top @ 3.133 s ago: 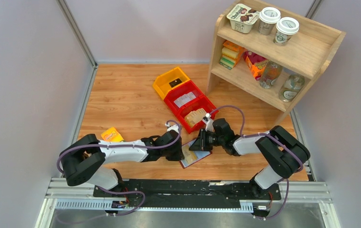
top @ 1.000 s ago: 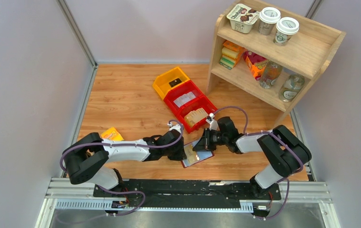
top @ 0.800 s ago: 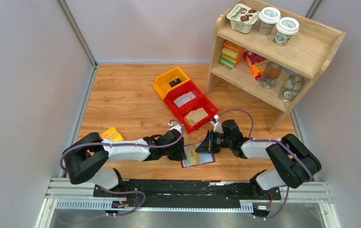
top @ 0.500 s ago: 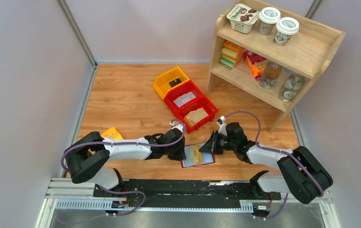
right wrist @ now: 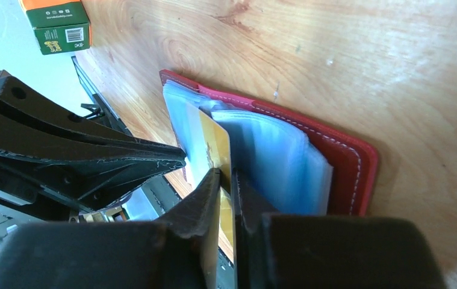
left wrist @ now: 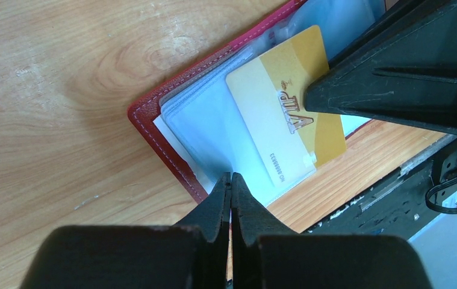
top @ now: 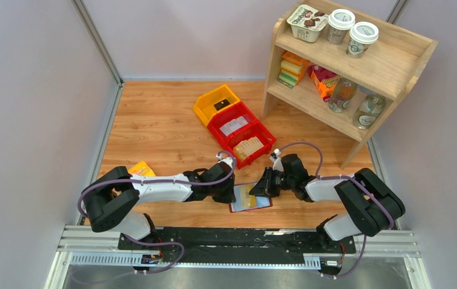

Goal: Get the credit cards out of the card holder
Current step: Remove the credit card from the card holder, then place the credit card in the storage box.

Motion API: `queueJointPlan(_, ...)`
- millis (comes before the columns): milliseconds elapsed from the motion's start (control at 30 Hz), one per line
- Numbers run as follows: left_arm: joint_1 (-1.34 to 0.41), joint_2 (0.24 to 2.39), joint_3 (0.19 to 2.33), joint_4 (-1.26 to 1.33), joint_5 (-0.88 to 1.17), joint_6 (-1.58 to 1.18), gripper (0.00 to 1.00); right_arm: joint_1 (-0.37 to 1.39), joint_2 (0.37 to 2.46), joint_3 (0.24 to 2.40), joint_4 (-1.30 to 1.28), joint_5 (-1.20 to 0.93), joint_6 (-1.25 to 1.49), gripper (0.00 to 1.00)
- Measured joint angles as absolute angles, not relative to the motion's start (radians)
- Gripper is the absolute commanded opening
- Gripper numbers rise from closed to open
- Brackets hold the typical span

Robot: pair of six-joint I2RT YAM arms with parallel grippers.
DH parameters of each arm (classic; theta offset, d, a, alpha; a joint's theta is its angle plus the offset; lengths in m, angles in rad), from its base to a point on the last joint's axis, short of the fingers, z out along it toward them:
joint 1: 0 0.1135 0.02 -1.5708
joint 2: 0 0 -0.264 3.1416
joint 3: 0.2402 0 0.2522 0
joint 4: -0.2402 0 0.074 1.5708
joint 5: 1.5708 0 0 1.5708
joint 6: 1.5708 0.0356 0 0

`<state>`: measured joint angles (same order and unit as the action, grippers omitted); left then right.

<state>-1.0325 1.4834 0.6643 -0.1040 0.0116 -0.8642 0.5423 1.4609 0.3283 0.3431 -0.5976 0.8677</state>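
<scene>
Right wrist: my right gripper (right wrist: 226,174) pinches the gold card (right wrist: 214,141). Left gripper (left wrist: 230,178), closed, pins the wallet (left wrist: 195,114); I should pull straight out.

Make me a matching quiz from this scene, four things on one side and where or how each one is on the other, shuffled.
1 gold card
2 card holder
3 left gripper
4 yellow bin

A lying open
B farthest back of these four
C pinched in right gripper
D shut, tips at edge of clear sleeve

Pairs: 1-C, 2-A, 3-D, 4-B
</scene>
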Motion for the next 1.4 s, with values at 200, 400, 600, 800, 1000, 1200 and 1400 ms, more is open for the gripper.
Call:
queueJointPlan(200,-1.032,1.483,0.664,-0.103,0.013,-0.865,0.0,0.535,1.415,0.328,0.326,-0.608,0.862,0.0)
queueJointPlan(400,-1.032,1.472,0.656,-0.104,0.002,-0.866,0.0,0.495,1.228,0.323,0.201,-0.554,0.832,0.0)
queueJointPlan(600,-1.032,1.425,0.648,-0.156,-0.052,-0.863,0.14,0.483,0.972,0.315,0.059,-0.438,0.823,0.0)
queueJointPlan(800,-1.026,1.301,0.649,-0.222,-0.135,-0.843,0.49,0.483,0.703,0.273,0.02,-0.348,0.887,0.0)
queueJointPlan(1000,-1.025,1.126,0.66,-0.208,-0.176,-0.854,0.68,0.492,0.535,0.208,0.089,-0.285,0.998,0.0)
queueJointPlan(1200,-1.025,0.947,0.595,0.034,-0.169,-0.915,0.72,0.554,0.47,0.174,0.179,-0.216,1.084,0.0)
queueJointPlan(1400,-1.031,0.988,0.544,0.26,-0.132,-0.97,0.73,0.641,0.472,0.169,0.266,-0.142,1.121,0.0)
